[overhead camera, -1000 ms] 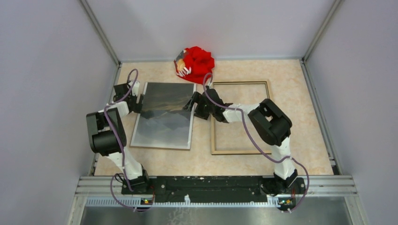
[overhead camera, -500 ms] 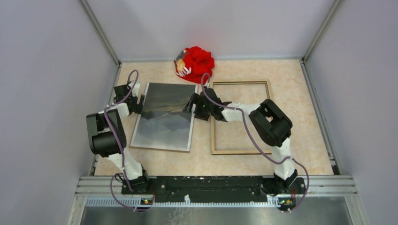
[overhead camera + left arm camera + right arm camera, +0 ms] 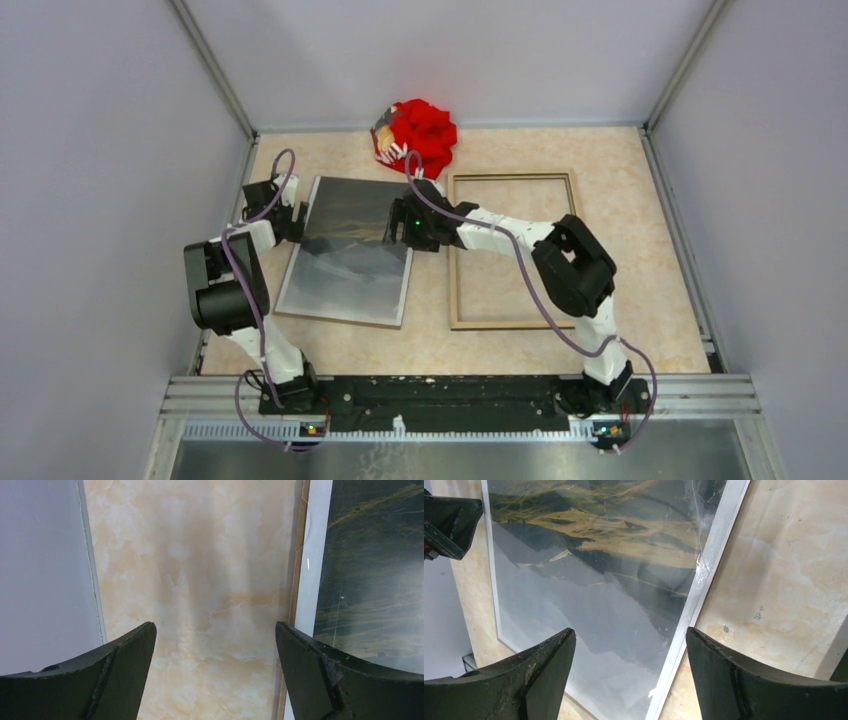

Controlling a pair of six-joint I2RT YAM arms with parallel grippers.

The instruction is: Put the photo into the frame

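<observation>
**Photo Outside Frame; Both Sets of Fingers Wide**

The photo [image 3: 350,270] lay picture side up on the bench [image 3: 640,300], left of centre. The frame [image 3: 511,178] lay flat just beside it to the right, wood-coloured side up, with only bare bench inside it. The two did not touch.

The left fingers [image 3: 125,670] stood wide at the photo's left edge, one over bare bench and the other over the white border. The right fingers [image 3: 544,675] stood wide astride the photo's right edge, gripping nothing.

A red cloth bundle [image 3: 420,135] sat at the far edge.
</observation>
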